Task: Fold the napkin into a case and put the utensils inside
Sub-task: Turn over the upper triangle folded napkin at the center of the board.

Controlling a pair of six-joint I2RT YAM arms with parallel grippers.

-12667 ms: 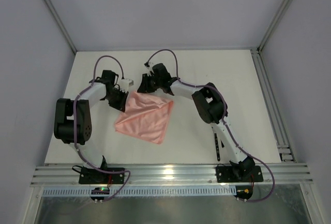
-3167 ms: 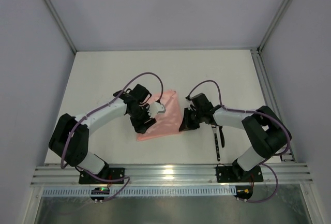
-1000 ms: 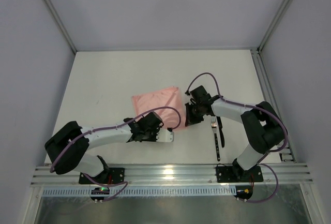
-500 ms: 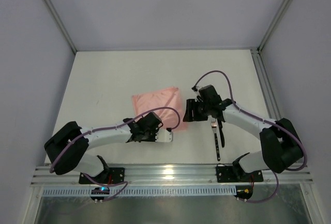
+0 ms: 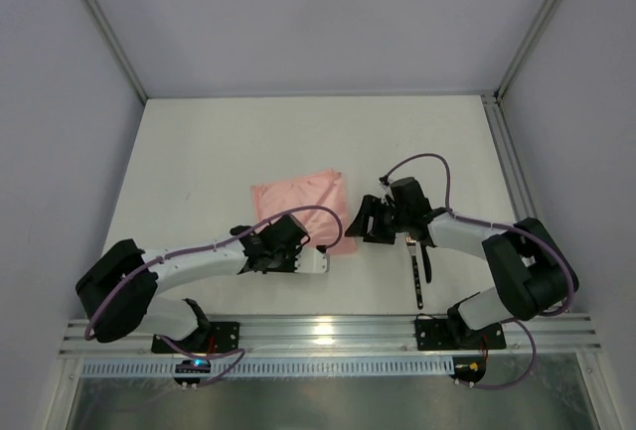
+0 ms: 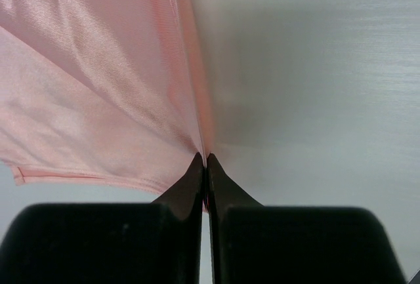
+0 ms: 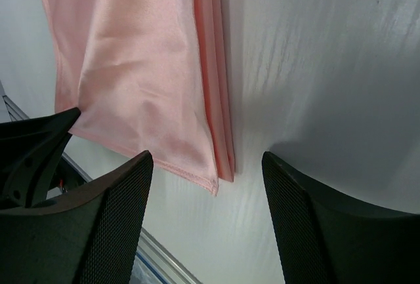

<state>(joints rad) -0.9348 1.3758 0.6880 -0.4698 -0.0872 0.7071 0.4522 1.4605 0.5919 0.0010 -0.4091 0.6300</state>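
While L gripper (image 6: 204,161) now clamps napkin (image 5: 298,207) at 7 o'clock corner, we see R gripper (image 5: 363,223) has let go, jaws apart, at 3 o'clock.

No text, label, brand, number or sign can be read anywhere in the top, left wrist or right wrist views

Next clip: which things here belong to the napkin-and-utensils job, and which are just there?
Part of the job:
- napkin, folded, a corner pinched by the left arm's fingers
- utensils, on the table right of the napkin
- right arm's fingers, open beside the napkin

Just there:
- purple cables
- aluminium rail at the near edge
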